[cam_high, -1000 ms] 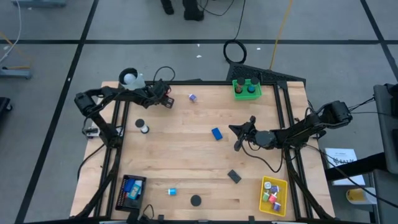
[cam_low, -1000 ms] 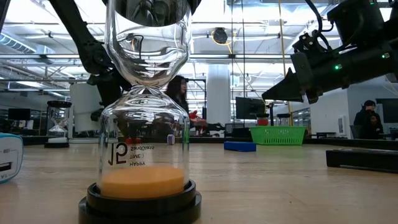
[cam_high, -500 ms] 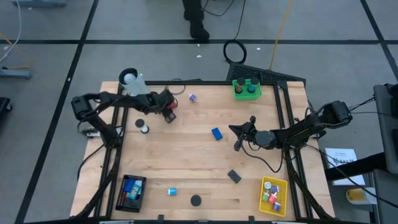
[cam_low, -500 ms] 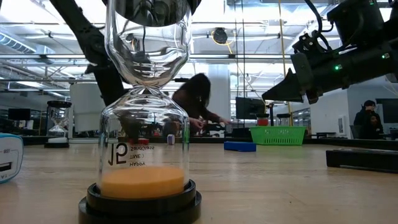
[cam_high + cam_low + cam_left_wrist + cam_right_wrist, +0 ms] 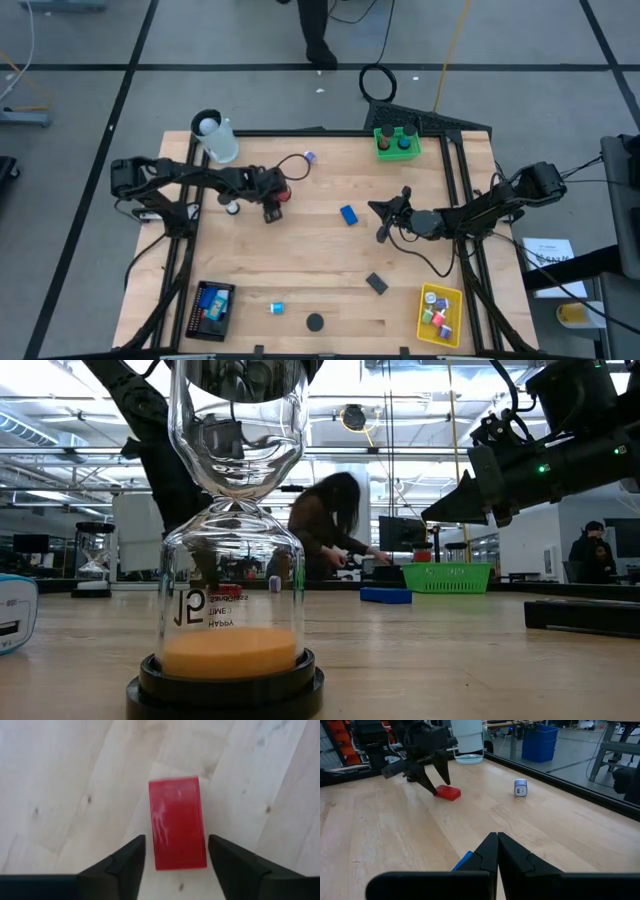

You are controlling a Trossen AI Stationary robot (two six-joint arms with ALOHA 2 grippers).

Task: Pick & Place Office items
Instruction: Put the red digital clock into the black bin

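Observation:
A red block (image 5: 177,822) lies flat on the wooden table, left of its middle (image 5: 283,194). My left gripper (image 5: 176,840) is open and low over it, one finger on each side with a thin gap to each; it also shows in the high view (image 5: 277,197) and the right wrist view (image 5: 436,787). My right gripper (image 5: 495,845) is shut and hovers right of the middle (image 5: 378,214), just above and beside a blue block (image 5: 348,214). Other pieces lie apart: a purple one (image 5: 310,157), a black block (image 5: 376,283), a teal one (image 5: 277,308), a white one (image 5: 232,208).
A white cup (image 5: 215,138) stands at the far left corner, a green tray (image 5: 397,143) at the far edge, a yellow tray (image 5: 438,310) and a black tray (image 5: 210,308) at the near corners. An hourglass (image 5: 235,530) stands close to the low camera. People move beyond the table.
My left gripper has come from the far left corner by the cup toward the near edge and a little to the right, staying low over the table. A red patch showed at its tip all the way; the red block now lies on the wood between its fingers.

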